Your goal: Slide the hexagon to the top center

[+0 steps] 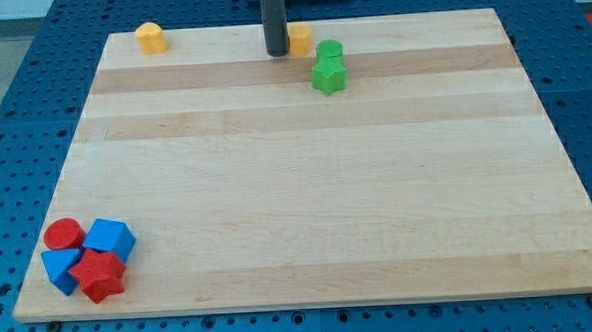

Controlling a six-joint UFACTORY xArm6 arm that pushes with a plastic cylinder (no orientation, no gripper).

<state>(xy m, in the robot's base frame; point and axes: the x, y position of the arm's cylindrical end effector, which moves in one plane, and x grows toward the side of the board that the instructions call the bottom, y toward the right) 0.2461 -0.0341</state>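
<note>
Planted near the top centre of the frame, my tip (pixel 277 53) sits at the end of a straight dark rod, pressed right against the left side of the yellow hexagon (pixel 300 40). With no jaws on it, the rod grips nothing; it only touches the block side-on. That hexagon is partly hidden behind the rod, so only its right portion shows, close to the board's top edge.

Just right of it and a little lower, two green blocks huddle together: a rounded green cylinder (pixel 329 52) and, touching it below, a green star-like block (pixel 328 76). Over in the upper left, well apart, a small yellow block (pixel 150 38) with a rounded top stands alone near the edge.

Down in the lower left corner there's a tight cluster: a red cylinder (pixel 64 234), a blue cube (pixel 110 238), a blue triangular block (pixel 60 268) and a red star-like block (pixel 101 275), all packed against one another.

Everything rests on a pale wooden board (pixel 317 185) with visible lengthwise grain bands, smooth and matte. Around it lies a blue perforated table surface (pixel 13 108).
</note>
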